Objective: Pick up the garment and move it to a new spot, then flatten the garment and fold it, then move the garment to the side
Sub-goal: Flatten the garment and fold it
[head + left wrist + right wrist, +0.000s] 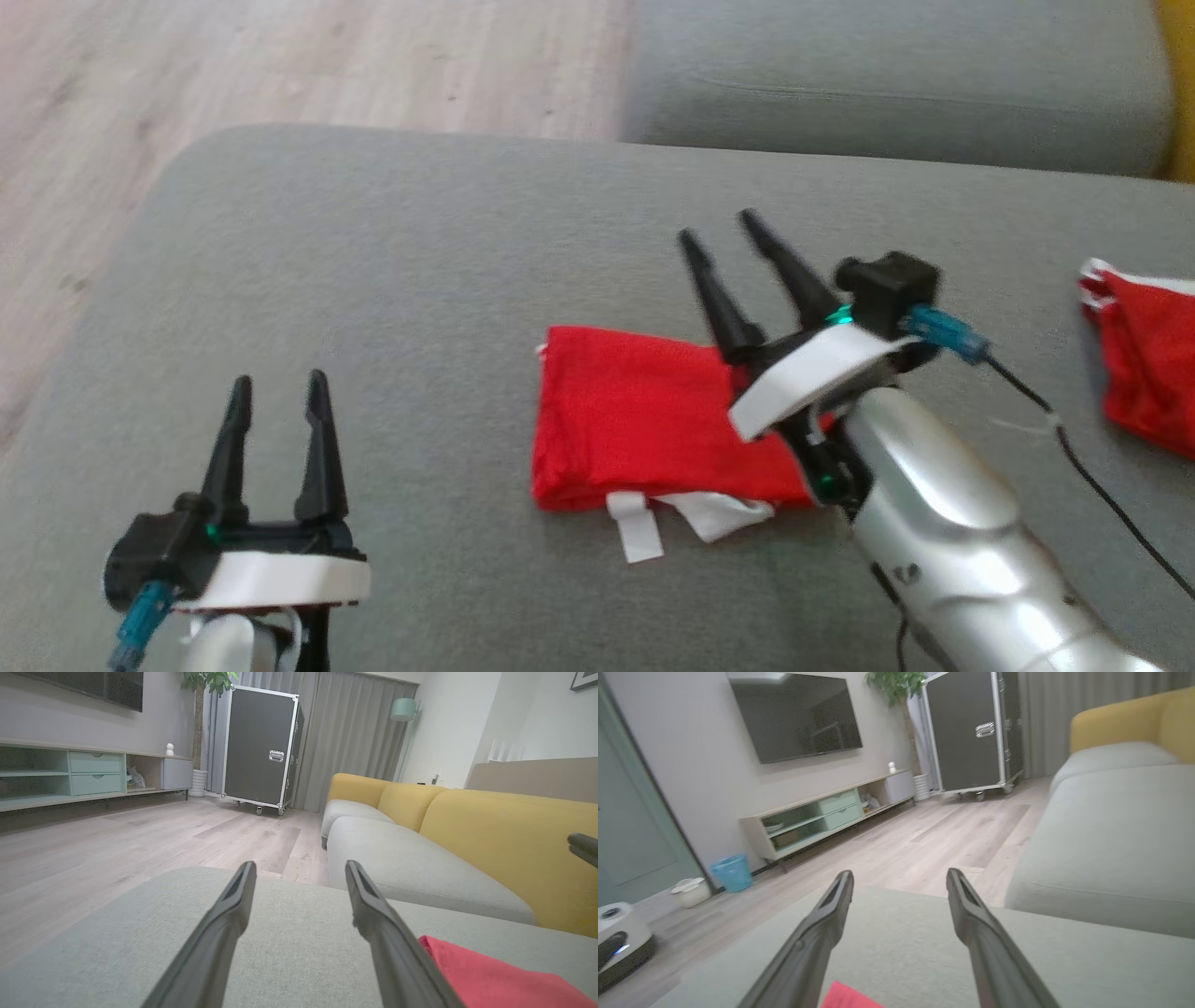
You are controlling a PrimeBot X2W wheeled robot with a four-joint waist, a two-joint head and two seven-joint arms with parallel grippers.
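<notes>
Lying folded on the grey cushion (373, 261), the red garment (644, 420) shows white tags (639, 527) at its near edge. The right gripper (719, 227) hovers over its right end, fingers apart and empty; the left gripper (280, 381), also spread, waits well to the left. Moving it aside seems to be what remains: pinch through all layers so the fold holds, steering clear of the second red cloth (1148, 355) at far right. No writing on the tags is readable.
</notes>
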